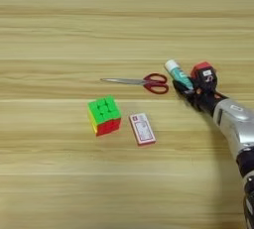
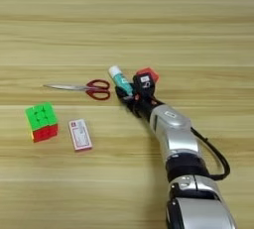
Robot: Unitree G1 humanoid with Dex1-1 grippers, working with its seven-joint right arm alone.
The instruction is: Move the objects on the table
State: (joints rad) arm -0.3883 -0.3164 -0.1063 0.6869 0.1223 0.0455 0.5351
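Note:
My right gripper (image 2: 133, 88) is open at the table's middle right, its silver forearm coming in from the bottom right. The teal lower end of the white-and-teal glue stick (image 1: 176, 72) lies between its black fingers, white cap pointing up-left. The plain red cube (image 1: 200, 67) sits just behind the right finger (image 1: 206, 79); whether they touch I cannot tell. Left of the gripper lie the red-handled scissors (image 1: 155, 83), blades pointing left. The green, red and yellow puzzle cube (image 1: 104, 114) and the small red-and-white flat box (image 1: 142, 129) rest nearer the front.
The light-brown wood-grain table (image 1: 59, 34) stretches wide on all sides. A black cable (image 2: 218, 161) loops beside the forearm at the right.

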